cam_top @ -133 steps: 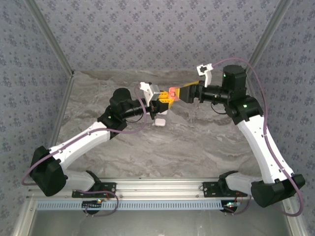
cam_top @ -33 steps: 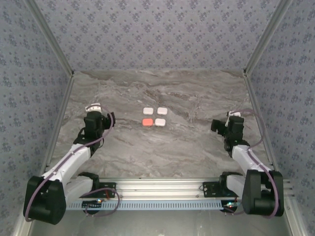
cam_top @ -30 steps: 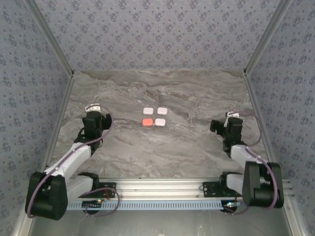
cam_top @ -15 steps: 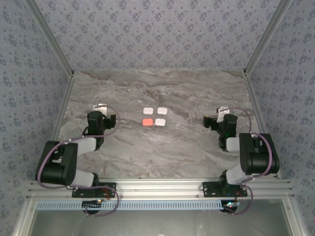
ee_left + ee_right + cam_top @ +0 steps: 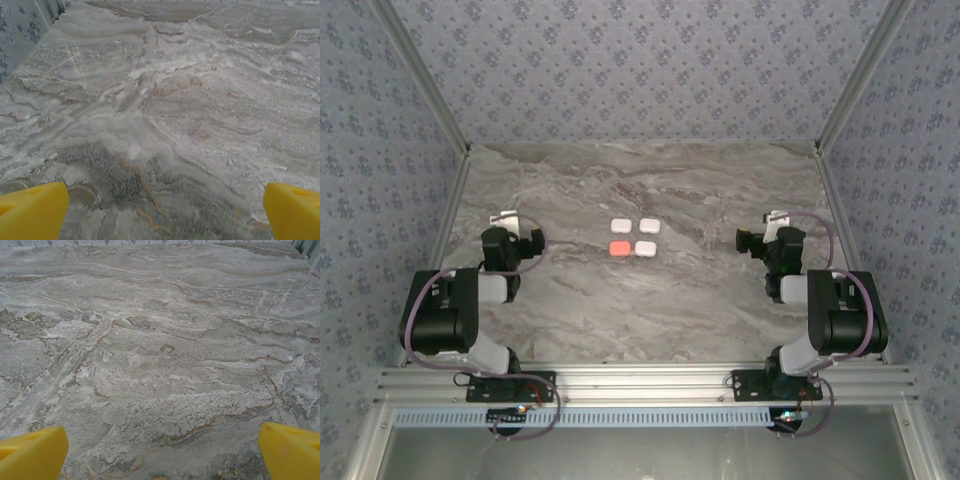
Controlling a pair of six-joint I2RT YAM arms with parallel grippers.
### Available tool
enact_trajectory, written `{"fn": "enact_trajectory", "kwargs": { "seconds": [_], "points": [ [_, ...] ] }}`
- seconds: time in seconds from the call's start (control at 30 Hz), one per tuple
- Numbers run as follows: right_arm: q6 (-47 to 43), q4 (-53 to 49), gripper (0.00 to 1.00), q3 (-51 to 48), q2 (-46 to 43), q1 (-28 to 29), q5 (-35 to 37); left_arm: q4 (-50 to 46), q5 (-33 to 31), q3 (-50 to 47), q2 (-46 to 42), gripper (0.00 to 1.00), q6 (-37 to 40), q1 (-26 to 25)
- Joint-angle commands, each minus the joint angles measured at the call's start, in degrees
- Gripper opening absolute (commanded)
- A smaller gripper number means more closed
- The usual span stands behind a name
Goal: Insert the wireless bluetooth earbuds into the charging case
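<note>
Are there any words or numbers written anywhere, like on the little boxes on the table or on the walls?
There are none that can be read.
The red case and the white cases look plain from above; any tiny print on them would be too small to see.
The wallpaper has only little flower shapes, no letters.

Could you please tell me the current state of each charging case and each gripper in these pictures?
Far-left white case: looks closed, lying flat.
Far-right white case: looks closed, lying flat.
Red case: looks closed, lying flat.
Near-right white case: looks closed, lying flat.
Left gripper: open, holding nothing.
Right gripper: open, holding nothing.
</note>
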Motion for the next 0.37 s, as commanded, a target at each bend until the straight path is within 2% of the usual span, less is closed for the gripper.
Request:
{"fn": "enact_trajectory", "kwargs": {
  "seconds": [0.0, 0.33],
  "points": [
    [-0.5, 0.4, 1.00, 0.7, 0.3, 0.6, 1.9, 0.3, 1.0, 1.0, -0.1, 0.99, -1.0, 0.0],
    [0.0, 0.1, 1.00, 1.0, 0.4, -0.2, 0.5, 0.2, 0.9, 1.1, -0.1, 0.99, -1.0, -0.1]
  ]
}}
